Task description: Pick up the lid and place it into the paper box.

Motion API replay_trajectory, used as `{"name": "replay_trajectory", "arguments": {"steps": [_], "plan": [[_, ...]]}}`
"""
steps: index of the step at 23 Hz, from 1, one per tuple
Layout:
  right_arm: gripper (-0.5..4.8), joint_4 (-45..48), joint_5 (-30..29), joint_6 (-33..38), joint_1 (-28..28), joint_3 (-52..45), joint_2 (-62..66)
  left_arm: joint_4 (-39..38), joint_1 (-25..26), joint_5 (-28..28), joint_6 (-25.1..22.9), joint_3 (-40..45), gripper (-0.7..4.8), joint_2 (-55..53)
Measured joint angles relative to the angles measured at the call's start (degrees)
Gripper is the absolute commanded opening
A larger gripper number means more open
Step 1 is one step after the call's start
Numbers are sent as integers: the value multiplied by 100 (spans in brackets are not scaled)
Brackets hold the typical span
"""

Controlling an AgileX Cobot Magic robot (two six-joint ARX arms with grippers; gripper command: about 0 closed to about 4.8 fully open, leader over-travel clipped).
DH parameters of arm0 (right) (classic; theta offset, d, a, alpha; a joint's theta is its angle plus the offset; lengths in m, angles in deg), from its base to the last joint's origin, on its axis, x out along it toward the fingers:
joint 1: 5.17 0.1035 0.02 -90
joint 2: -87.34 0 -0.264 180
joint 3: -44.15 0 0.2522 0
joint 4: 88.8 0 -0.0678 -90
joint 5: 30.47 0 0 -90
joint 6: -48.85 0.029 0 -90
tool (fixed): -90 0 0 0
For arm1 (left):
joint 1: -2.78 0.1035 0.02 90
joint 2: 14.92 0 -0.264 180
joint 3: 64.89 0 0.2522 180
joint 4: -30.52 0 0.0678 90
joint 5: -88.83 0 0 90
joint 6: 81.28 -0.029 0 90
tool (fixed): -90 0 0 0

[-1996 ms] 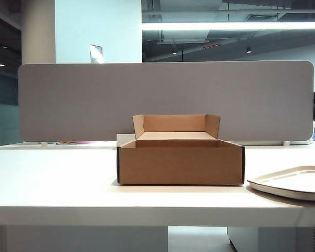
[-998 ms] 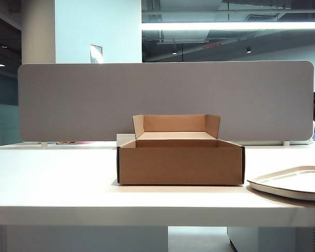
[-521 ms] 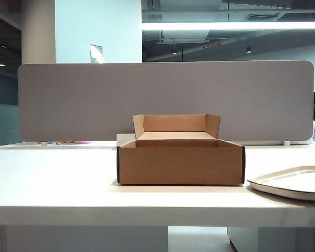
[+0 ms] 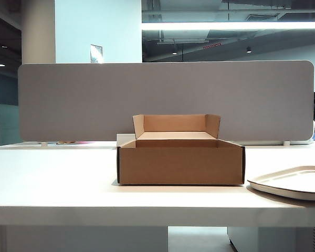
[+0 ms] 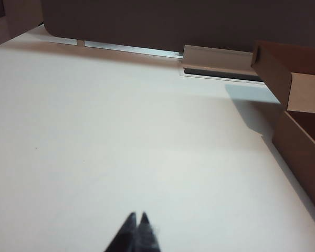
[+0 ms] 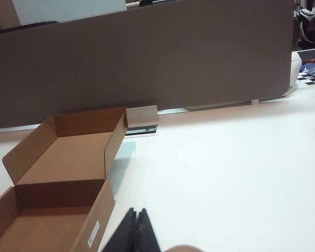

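**Inspector:** Report the scene, largest item first.

**Me:** The white desk [image 4: 58,178] spans the whole exterior view, with a grey partition panel [image 4: 163,100] standing along its far edge. The paper box [image 4: 180,157] sits at the centre of the desk, open on top, its back flaps upright. The lid [image 4: 291,182] lies flat on the desk at about four o'clock from the box, near the desk's front edge, apart from the box and cut off by the frame's right side.

**Inspector:** And your fingers?

**Me:** My left gripper [image 5: 136,227] hangs above bare desk, fingers pressed together on nothing, the box's corner off to three o'clock. My right gripper [image 6: 136,226] also has its fingers together and empty, above the desk just beside the box's right wall. A pale curved edge, perhaps the lid, shows just below them.
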Motion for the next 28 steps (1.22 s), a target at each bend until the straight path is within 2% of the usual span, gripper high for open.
{"name": "replay_trajectory", "arguments": {"steps": [6, 9, 11, 18, 28], "plan": [[-2, -328, 9, -354, 0, 721, 1132, 0, 0, 636, -2, 0, -5, 0], [-2, -387, 9, -413, -2, 999, 1727, 0, 0, 1143, -2, 0, -5, 0], [-2, -409, 7, -472, -2, 1244, 2465, -4, 0, 1700, 0, 0, -5, -2], [-2, -448, -35, -815, -9, 1814, 4061, 7, 0, 2699, 0, 0, -5, -2], [-1, -1250, -35, -1123, -39, 3246, 5888, 42, -2, 3115, 0, 0, -5, -2]]}}
